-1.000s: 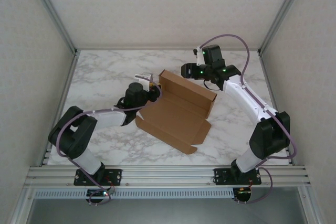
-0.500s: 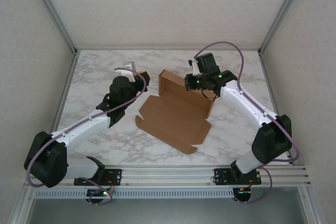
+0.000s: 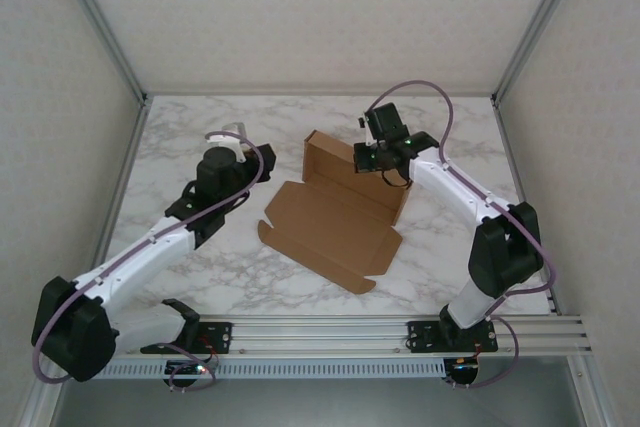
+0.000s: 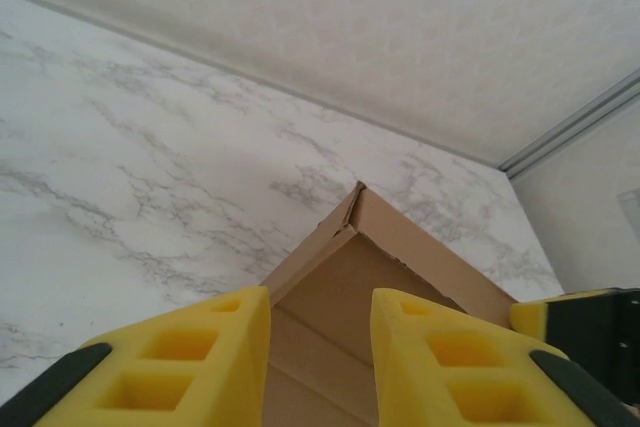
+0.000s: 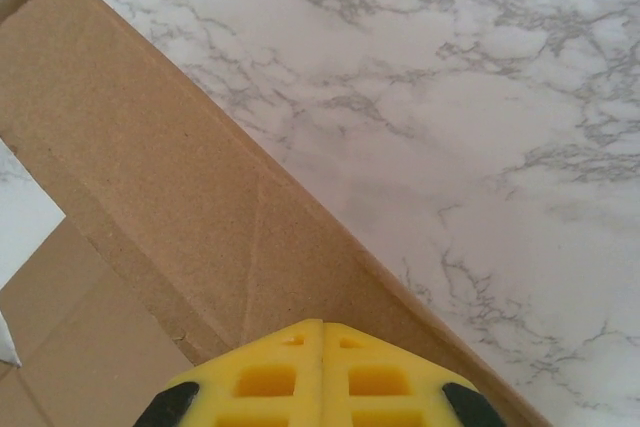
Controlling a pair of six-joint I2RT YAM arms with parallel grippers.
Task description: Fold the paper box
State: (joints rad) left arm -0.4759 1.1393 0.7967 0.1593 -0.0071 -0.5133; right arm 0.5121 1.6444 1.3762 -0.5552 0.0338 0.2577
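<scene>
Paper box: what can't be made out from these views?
- Right wrist: whether the shut right gripper touches the paper box; its own fingers cover the contact spot.
- Left wrist: most of the box is cut off by the bottom edge or hidden behind the open left gripper.
- Top external: the box's slots and creases are too small to tell.

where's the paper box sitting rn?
Top external view: the paper box lies open near the middle of the table, its raised back wall at the right gripper. The left gripper is to its left, not touching.
</scene>
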